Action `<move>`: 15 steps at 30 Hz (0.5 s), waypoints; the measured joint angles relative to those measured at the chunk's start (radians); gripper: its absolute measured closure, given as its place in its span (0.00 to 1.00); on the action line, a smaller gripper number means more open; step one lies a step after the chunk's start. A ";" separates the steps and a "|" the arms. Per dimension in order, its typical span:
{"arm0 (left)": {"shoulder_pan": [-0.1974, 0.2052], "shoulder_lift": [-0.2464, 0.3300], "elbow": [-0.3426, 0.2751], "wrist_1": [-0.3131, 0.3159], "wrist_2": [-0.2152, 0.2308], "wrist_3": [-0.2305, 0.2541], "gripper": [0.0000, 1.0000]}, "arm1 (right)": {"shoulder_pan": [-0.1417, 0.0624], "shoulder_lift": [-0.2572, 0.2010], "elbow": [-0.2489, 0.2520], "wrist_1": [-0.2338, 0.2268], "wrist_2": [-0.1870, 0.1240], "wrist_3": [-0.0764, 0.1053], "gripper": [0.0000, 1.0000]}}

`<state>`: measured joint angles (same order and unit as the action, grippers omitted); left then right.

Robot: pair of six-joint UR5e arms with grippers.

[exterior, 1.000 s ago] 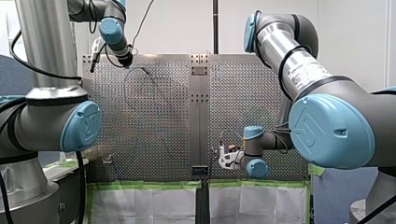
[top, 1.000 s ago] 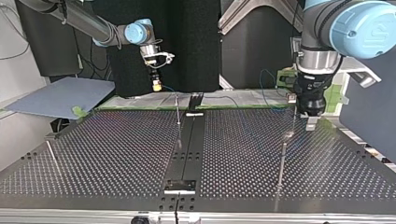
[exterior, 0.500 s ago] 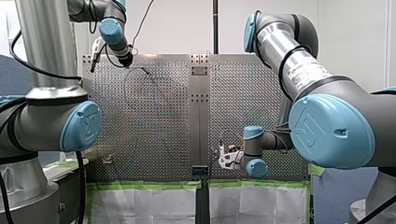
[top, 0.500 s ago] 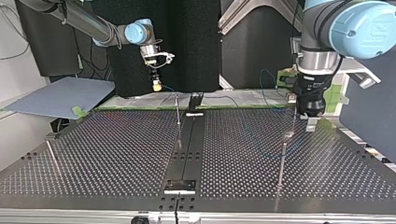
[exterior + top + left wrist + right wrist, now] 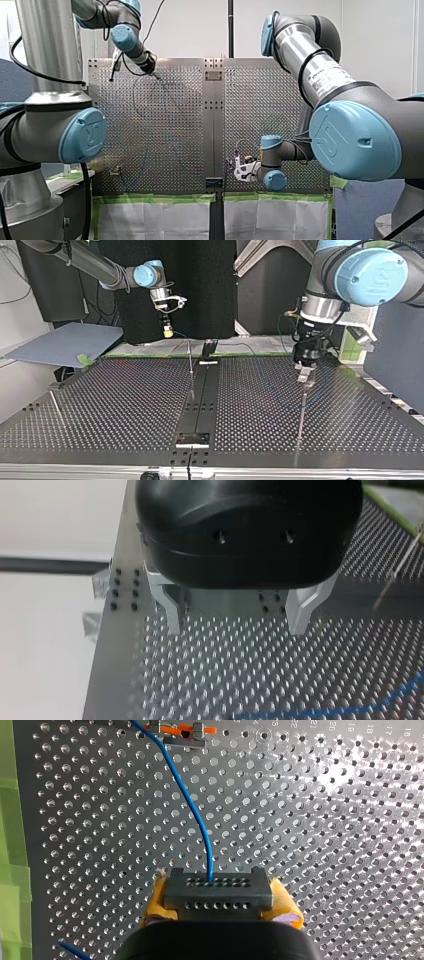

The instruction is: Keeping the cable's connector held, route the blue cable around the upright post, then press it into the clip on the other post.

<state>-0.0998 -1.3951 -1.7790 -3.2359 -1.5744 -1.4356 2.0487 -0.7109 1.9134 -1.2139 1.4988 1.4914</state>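
Yellow right fingers (image 5: pixel 156 906) clamp connector (image 5: pixel 218 892) | left fingers (image 5: pixel 302 608) apart, near post (image 5: pixel 302 410) | blue cable (image 5: pixel 345 710) on table (image 5: pixel 240 670)

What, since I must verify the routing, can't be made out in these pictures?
Left wrist view: the blue cable runs off the edge.
Top view: the post by my left gripper is too small to show what tops it.
Front view: the cable is too faint to trace.

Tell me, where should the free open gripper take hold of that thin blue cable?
Probably the loose stretch of blue cable lying on the table, from straight above, my left gripper straddling it crosswise: it is thin and lies low, and its connector end is held in my right gripper.
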 joint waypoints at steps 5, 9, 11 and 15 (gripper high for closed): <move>-0.043 -0.038 0.000 0.041 -0.023 -0.013 0.00 | 0.000 0.000 0.000 0.001 0.000 0.000 1.00; -0.074 -0.068 0.000 0.072 -0.052 -0.005 0.00 | 0.000 0.000 0.000 0.002 0.000 -0.004 1.00; -0.089 -0.083 0.000 0.086 -0.067 0.000 0.00 | 0.000 0.000 0.000 0.002 -0.001 -0.007 1.00; -0.119 -0.113 0.000 0.116 -0.097 0.008 0.00 | 0.000 0.001 0.000 0.002 -0.001 -0.010 1.00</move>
<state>-0.2190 -1.5084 -1.7789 -3.1197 -1.6710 -1.4271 2.0487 -0.7104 1.9138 -1.2122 1.4981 1.4818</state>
